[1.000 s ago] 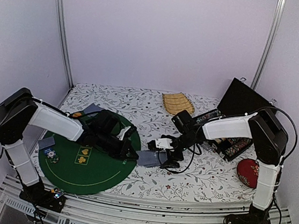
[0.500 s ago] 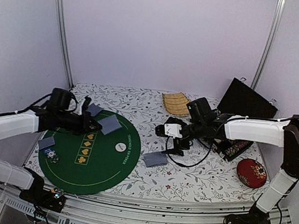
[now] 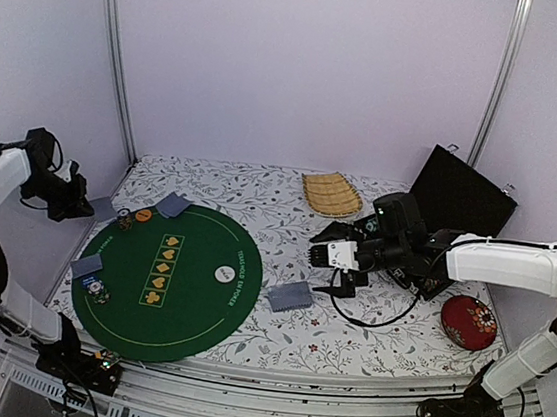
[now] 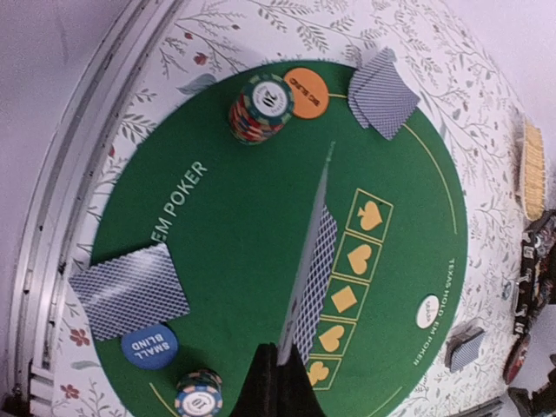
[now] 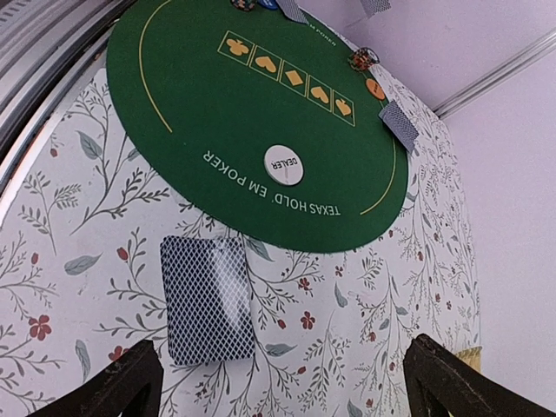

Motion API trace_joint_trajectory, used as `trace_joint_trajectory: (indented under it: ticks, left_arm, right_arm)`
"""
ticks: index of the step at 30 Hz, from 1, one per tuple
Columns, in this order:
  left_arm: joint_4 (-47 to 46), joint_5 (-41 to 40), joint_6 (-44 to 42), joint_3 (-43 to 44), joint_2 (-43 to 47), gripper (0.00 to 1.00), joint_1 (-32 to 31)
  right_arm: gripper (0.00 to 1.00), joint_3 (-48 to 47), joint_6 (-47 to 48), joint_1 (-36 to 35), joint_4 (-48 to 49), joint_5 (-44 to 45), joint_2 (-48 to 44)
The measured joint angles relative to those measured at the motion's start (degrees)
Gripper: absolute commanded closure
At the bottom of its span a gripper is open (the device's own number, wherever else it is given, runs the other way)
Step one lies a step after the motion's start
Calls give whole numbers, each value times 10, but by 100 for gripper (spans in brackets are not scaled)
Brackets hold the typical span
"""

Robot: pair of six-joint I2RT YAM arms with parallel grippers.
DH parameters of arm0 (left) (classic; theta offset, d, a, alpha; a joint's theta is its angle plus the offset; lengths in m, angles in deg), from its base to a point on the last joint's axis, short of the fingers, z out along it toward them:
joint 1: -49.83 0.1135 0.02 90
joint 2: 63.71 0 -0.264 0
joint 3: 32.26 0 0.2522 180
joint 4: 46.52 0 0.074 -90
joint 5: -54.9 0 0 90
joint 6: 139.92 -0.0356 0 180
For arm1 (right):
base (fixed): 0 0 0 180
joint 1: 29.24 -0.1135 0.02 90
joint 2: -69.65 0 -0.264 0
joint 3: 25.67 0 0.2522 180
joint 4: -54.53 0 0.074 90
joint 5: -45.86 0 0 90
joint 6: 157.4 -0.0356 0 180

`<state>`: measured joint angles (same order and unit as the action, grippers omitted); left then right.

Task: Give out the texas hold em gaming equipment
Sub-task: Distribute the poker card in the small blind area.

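My left gripper point(image 3: 82, 206) hangs past the left rim of the green poker mat point(image 3: 187, 304), shut on a grey-blue-backed card point(image 3: 105, 210). In the left wrist view the gripper point(image 4: 283, 369) grips that card point(image 4: 314, 261) edge-on. Card pairs point(image 4: 382, 94) point(image 4: 130, 291), chip stacks point(image 4: 261, 104) point(image 4: 198, 401), an orange token point(image 4: 306, 91), a blue token point(image 4: 149, 346) and a white dealer token point(image 4: 427, 311) lie on the mat. My right gripper point(image 3: 347, 274) is open and empty, just right of the card deck point(image 3: 291, 296). The right wrist view shows the gripper point(image 5: 291, 391) wide open with the deck point(image 5: 208, 300) on the table beyond its fingertips.
A ribbed tan tray point(image 3: 331, 192) lies at the back. An open black case point(image 3: 458, 194) with a chip rack point(image 3: 434, 274) stands at the right. A round red cushion point(image 3: 467, 322) lies at the front right. White walls and metal posts close in both sides.
My left arm has swung from over the mat out to the far left, carrying the card. My right gripper has drawn back right, away from the deck, which stays put.
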<state>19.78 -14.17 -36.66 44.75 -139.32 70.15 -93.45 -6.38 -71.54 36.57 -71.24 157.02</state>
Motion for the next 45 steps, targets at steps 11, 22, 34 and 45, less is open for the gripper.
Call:
trace_joint_trajectory:
  ticks: [11, 22, 34, 45]
  left_arm:
    - [75, -9, -95, 131, -205, 100, 48]
    - [95, -117, -127, 146, -181, 100, 50]
    - [79, -127, -154, 111, -208, 100, 55]
    - [75, -129, -155, 108, -248, 100, 71]
  right_arm:
    - [1, 30, 33, 12, 57, -30, -43]
    - [1, 30, 49, 12, 54, -46, -40]
    - [1, 15, 55, 12, 25, -50, -21]
    - [1, 11, 57, 12, 15, -52, -14]
